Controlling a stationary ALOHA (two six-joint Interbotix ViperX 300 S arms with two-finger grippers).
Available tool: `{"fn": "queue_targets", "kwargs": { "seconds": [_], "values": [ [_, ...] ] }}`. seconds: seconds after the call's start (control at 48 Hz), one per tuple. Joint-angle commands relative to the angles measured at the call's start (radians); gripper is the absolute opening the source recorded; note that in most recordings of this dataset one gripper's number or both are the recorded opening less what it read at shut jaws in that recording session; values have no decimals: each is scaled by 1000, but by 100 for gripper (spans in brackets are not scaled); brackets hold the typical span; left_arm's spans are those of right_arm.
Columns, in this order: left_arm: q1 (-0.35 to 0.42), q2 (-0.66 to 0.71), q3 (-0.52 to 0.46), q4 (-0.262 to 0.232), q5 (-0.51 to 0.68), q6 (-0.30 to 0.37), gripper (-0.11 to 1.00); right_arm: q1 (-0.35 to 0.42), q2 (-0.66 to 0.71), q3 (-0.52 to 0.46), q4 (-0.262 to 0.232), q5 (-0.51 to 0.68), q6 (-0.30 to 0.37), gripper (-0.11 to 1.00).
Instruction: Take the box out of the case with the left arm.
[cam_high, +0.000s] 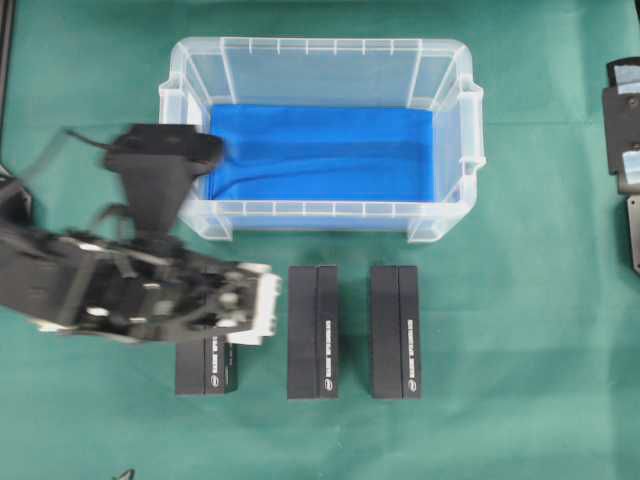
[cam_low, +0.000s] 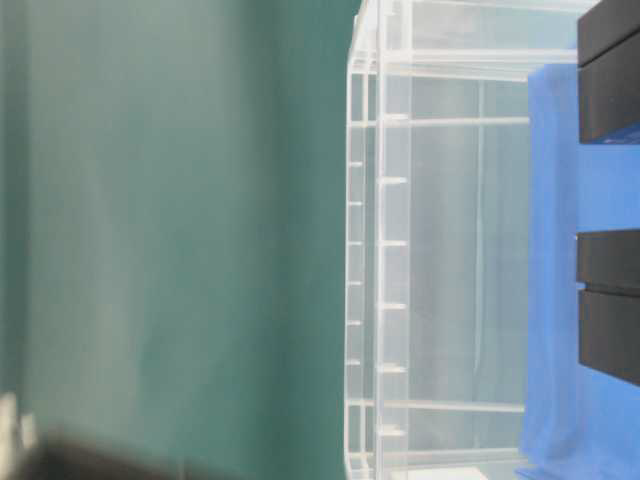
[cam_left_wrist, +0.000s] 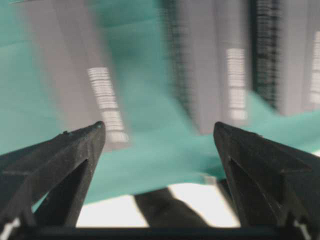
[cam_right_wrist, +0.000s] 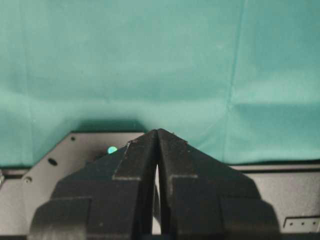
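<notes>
Beside the clear, blue-lined case (cam_high: 320, 140), three black boxes (cam_high: 312, 332) lie; left claw (cam_left_wrist: 159, 131) spread, seemingly empty.

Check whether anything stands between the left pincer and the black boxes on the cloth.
Nothing visible does. The open left pincer faces the black boxes across bare green cloth; all three lie outside the case.

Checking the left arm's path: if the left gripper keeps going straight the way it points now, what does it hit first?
Probably the leftmost black box on the green cloth: the open left gripper aims at the box row, though blur makes depth uncertain.
</notes>
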Motion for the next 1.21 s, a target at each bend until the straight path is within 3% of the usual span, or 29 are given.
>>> {"fn": "queue_targets", "kwargs": {
  "seconds": [0.0,0.313,0.709,0.896,1.188],
  "values": [
    [-23,-92,58,5,-2,2,87,0,-3,-9,0,14,0,2],
    [-71,-287,261,6,-2,0,87,-2,-3,-9,-2,64,0,2],
    [-72,-353,314,25,0,3,87,-2,-3,-9,-2,66,0,2],
    [-28,-356,314,35,0,20,87,-2,-3,-9,-3,67,0,2],
    [103,-402,324,35,-2,144,87,0,-3,-9,-3,66,0,2]
  ]
}}
